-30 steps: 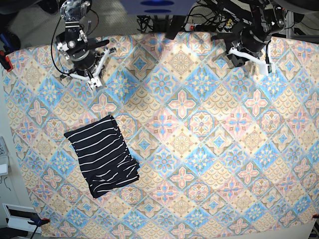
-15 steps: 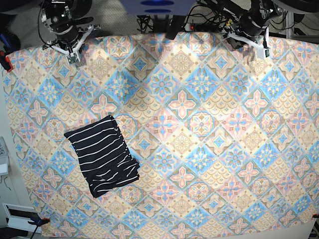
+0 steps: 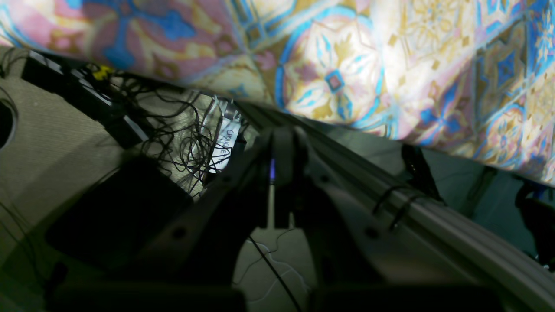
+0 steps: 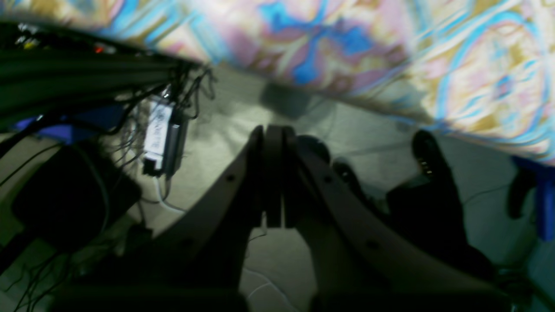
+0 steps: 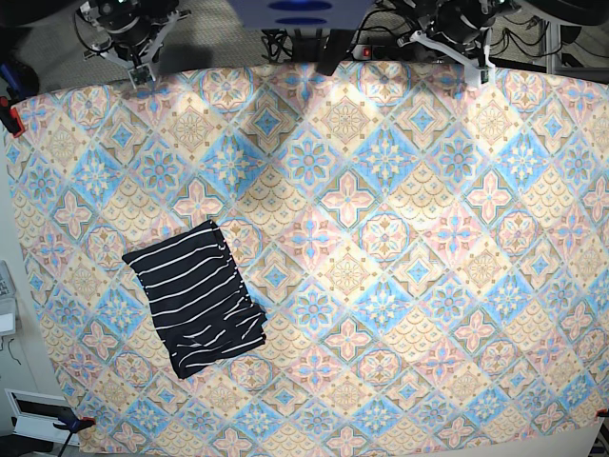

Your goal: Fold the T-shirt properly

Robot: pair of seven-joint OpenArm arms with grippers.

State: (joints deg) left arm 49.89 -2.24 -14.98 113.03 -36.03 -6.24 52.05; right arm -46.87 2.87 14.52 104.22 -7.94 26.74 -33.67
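Observation:
The T-shirt (image 5: 197, 298), dark with thin white stripes, lies folded into a compact tilted rectangle on the left part of the patterned tablecloth (image 5: 381, 248). Both arms hang past the table's far edge, close to it. My left gripper (image 3: 282, 143) is shut with nothing between its fingers, over the floor behind the table; in the base view the left gripper (image 5: 473, 67) is at the top right. My right gripper (image 4: 271, 134) is also shut and empty, at the top left in the base view as the right gripper (image 5: 143, 69).
Cables and a power adapter (image 4: 162, 134) lie on the floor behind the table. A metal frame rail (image 3: 433, 216) runs under the cloth's far edge. Clamps (image 5: 9, 114) hold the cloth at the left corners.
Both arms have pulled back from over the tablecloth to beyond the far edge. The T-shirt has stayed in place.

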